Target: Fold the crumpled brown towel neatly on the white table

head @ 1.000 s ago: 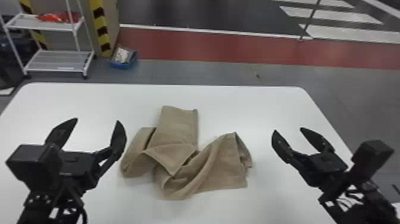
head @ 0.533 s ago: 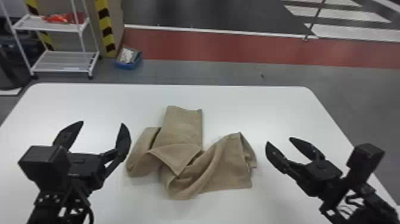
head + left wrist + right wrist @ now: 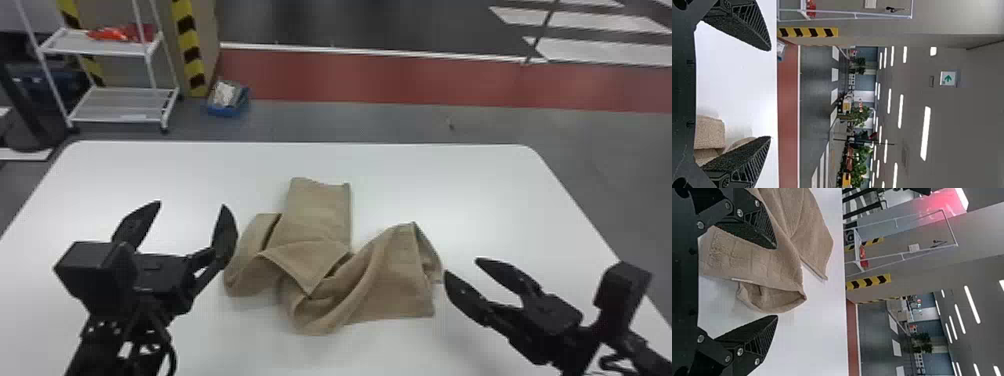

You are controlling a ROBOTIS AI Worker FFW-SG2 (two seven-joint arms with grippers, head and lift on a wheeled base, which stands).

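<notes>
Towel [image 3: 320, 215]: crumpled, between table [image 3: 500, 200] side edges
Left gripper [image 3: 192, 204]: jaws spread, left of towel
Right gripper [image 3: 461, 266]: jaws spread, right of towel

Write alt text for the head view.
A crumpled brown cloth towel lies on a white round-cornered table, between the robot's open black left end effector and open black right end effector. Beyond stands a white wheeled shelf rack.

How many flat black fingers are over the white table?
4 flat black fingers: two spread apart on the left end effector, left of the crumpled brown towel; two spread apart on the right end effector, near the towel's right side.
</notes>
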